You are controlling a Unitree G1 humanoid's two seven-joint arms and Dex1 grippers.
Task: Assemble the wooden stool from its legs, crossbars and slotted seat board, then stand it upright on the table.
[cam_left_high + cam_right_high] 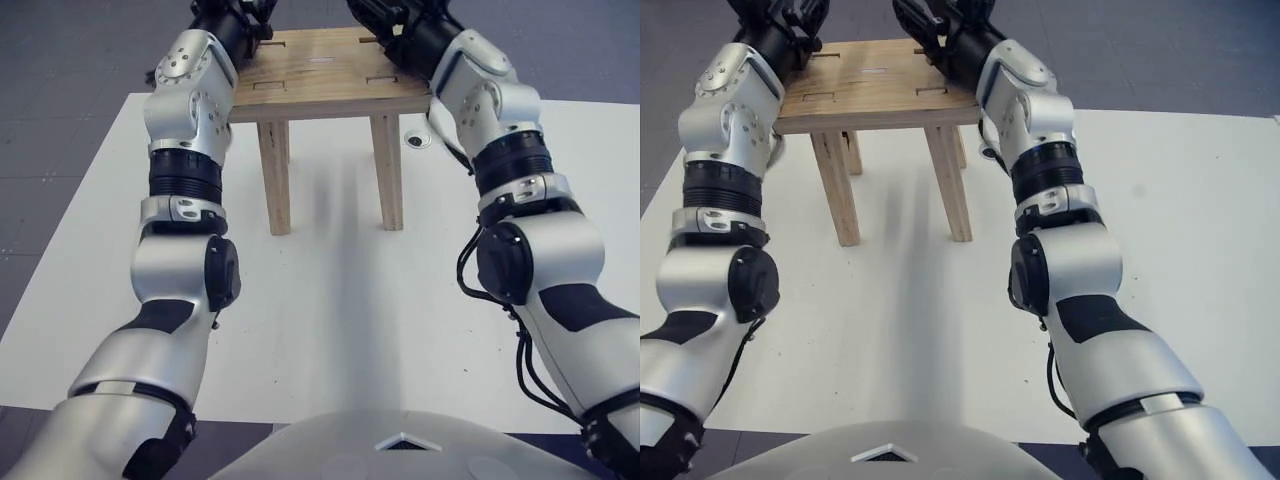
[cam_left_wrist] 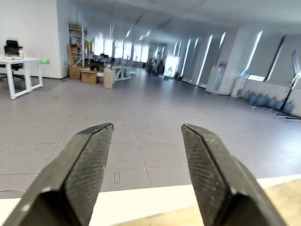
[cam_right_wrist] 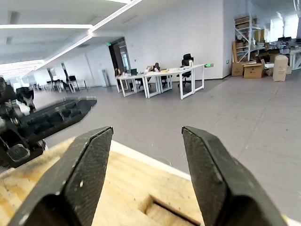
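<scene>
We see the pale stool (image 1: 322, 78) upright, seat slotted, on a white table (image 1: 330, 310). Left gripper (image 2: 147, 126) and right gripper (image 3: 147, 128) gape empty; grey floor (image 1: 60, 60) around.

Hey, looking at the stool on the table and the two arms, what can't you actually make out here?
Crossbars: head views, hidden under the seat board.
Rear legs: right eye view, only slivers behind the front legs.
Small round thing on the table: too small, partly behind the right arm.
Whether left tool or right tool touches the seat board: head views cut them at the top edge.
</scene>
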